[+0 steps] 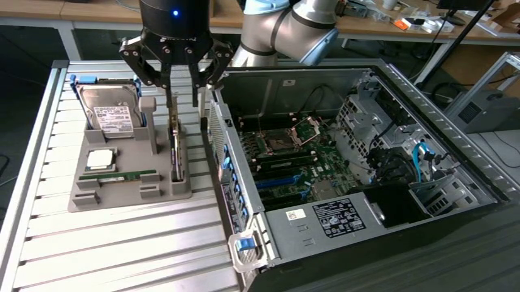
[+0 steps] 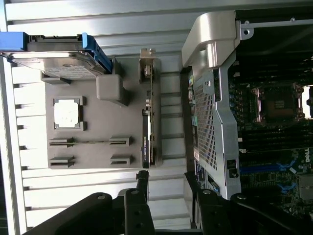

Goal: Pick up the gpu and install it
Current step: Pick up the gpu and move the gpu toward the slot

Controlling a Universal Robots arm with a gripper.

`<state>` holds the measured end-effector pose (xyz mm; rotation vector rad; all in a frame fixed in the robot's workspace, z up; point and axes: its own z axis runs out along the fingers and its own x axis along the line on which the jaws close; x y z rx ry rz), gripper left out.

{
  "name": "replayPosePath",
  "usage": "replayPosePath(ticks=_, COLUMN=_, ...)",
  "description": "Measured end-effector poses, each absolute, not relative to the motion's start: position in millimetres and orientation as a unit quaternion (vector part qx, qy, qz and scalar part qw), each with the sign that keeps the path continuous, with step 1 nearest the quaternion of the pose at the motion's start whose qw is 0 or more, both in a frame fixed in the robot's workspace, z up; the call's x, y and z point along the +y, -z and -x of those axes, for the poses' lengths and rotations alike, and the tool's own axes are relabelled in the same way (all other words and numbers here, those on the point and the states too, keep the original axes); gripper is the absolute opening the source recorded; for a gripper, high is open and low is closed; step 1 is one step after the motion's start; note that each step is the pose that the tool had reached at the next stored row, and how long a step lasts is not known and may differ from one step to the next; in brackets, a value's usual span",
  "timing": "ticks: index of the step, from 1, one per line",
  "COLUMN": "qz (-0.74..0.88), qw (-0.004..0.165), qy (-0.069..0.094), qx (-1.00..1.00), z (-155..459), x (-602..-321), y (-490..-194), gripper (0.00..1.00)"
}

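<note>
The black tool (image 1: 180,85), jaws spread and empty, hangs above the nearer part of the thin dark gpu (image 1: 176,149). The gpu stands on edge in the grey plastic tray (image 1: 122,201), its long axis running near to far, on the exterior view's left of the open computer case (image 1: 325,219).

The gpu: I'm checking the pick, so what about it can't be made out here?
- Faces of the gpu: seen edge-on in both views.
- Its bottom edge: sunk in the slot of the gray holder, both views.
- Its far end, exterior view: partly behind the end effector.
</note>
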<state>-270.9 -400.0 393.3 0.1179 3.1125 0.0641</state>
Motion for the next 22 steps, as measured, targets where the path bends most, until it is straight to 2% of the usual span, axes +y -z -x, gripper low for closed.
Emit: replayPosePath(ticks=22, qz=-0.038, qw=0.013, qy=-0.021, qx=0.999, z=271.2, x=-400.2, y=-386.9, gripper=0.42)
